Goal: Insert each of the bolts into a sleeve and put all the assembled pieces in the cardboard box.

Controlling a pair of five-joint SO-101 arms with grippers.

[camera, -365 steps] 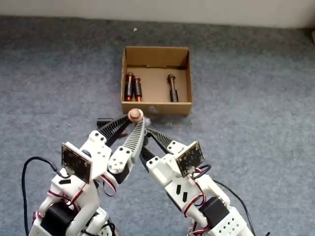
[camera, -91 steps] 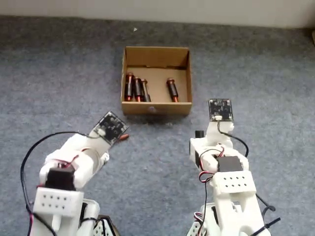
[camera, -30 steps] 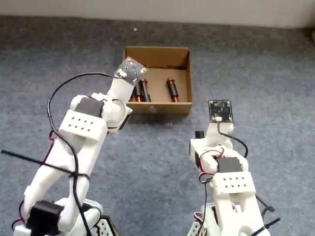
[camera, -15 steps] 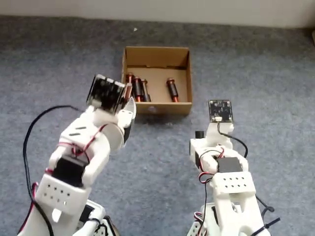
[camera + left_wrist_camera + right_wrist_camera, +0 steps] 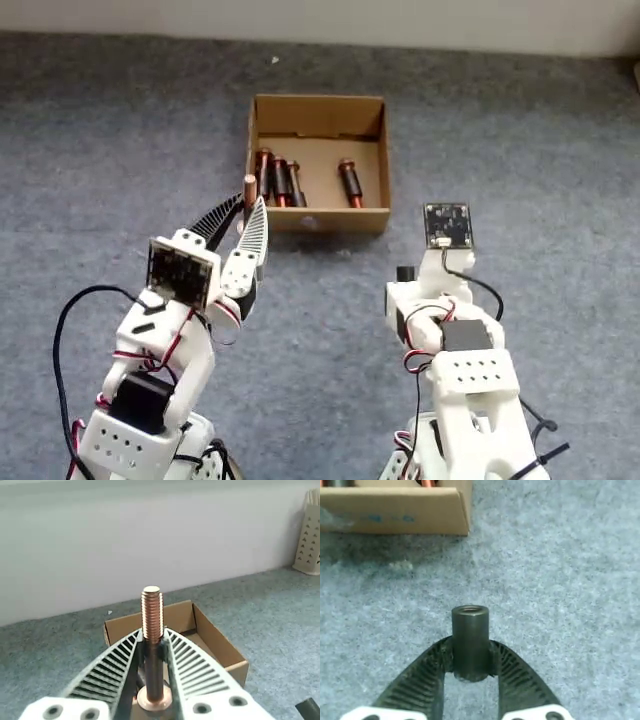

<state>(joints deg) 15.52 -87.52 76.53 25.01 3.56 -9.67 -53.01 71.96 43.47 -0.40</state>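
The right gripper [image 5: 471, 652] pinches a dark sleeve [image 5: 470, 630], threaded mouth toward the cardboard box [image 5: 395, 511] but apart from it. A pale speck [image 5: 400, 566], perhaps lint, lies near the box.

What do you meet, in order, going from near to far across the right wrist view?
right gripper → sleeve held in it and sticking out past its fingertips → stretch of carpet → cardboard box

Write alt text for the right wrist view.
The right gripper grips a dark sleeve, its threaded bore showing at the free end, above grey carpet. A corner of the cardboard box lies beyond.
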